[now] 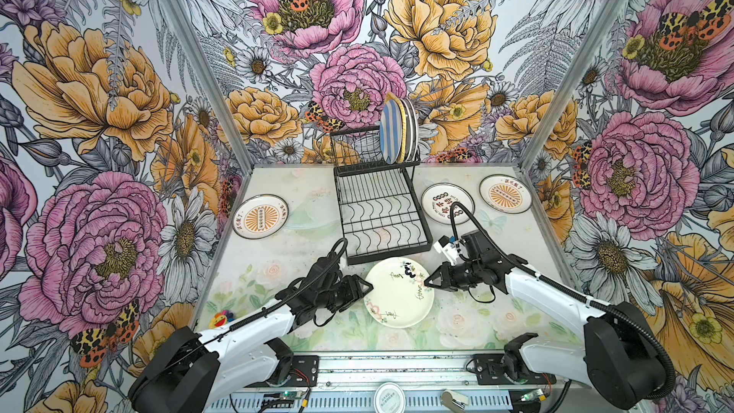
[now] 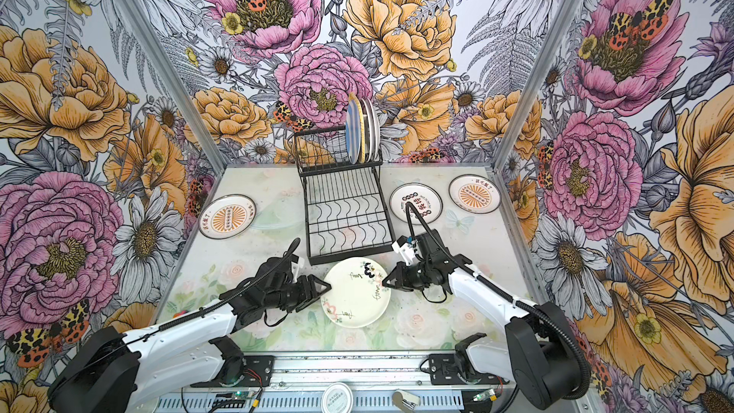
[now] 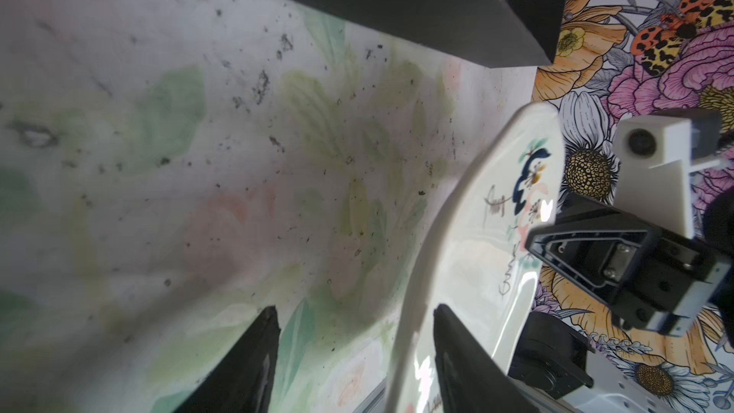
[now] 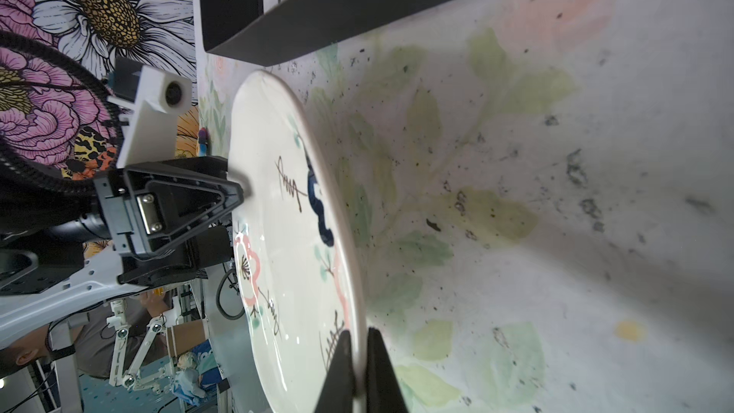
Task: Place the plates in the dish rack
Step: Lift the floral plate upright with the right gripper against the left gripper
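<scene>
past the small round lid [image 1: 388, 397] on the near rail, the cream flowered plate [image 1: 397, 303] hangs just near of the dish rack [image 1: 387, 259], seemingly lifted off the desk [image 1: 258, 272]. the right claw [image 1: 427, 282] is clenched on its right rim, alone bearing it; the left claw [image 1: 367, 290] stands released, straddling the left rim, probably only steadying.

Both top views look down from high; both wrist views closely share the plate [image 3: 468, 264].
</scene>
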`<control>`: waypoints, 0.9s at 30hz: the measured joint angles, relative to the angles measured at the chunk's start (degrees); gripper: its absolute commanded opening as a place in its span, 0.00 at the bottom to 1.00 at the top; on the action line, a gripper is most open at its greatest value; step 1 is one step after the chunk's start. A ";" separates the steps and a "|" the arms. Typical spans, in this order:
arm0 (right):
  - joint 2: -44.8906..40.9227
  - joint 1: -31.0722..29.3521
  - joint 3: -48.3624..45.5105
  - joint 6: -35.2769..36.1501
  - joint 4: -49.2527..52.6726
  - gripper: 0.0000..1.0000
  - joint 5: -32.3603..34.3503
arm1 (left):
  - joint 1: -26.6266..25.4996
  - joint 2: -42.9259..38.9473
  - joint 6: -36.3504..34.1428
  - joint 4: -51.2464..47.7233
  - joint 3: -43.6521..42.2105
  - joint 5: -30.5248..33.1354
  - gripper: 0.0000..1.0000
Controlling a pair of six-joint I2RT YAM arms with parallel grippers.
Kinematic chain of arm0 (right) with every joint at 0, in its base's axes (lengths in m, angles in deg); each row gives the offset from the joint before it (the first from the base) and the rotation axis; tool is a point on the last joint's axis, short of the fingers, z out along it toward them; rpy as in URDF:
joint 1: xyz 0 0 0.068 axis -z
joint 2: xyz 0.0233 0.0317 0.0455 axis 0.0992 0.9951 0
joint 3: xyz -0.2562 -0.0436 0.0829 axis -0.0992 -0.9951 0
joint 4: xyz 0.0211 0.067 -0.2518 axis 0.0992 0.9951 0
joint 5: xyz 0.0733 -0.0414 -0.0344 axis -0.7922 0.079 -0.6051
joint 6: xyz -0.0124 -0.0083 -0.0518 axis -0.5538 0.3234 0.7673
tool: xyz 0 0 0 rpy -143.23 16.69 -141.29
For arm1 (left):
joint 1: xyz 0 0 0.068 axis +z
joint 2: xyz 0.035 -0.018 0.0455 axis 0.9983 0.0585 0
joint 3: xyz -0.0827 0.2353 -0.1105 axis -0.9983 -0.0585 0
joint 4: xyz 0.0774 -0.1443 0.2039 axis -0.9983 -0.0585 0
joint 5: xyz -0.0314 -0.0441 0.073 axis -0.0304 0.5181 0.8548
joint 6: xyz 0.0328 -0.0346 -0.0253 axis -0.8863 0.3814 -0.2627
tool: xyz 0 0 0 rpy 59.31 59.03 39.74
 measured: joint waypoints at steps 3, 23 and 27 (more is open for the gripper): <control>-0.09 0.00 0.81 -0.02 0.07 0.00 -0.11 | 0.00 0.00 0.15 1.01 -0.46 -0.55 0.63; -0.09 0.26 1.42 -1.29 -1.05 0.00 -2.93 | 0.00 -0.26 2.73 15.61 -0.46 -4.70 0.32; -0.09 0.33 1.44 -1.36 -1.57 0.00 -3.32 | 0.00 1.16 3.58 16.79 -0.46 -4.81 0.22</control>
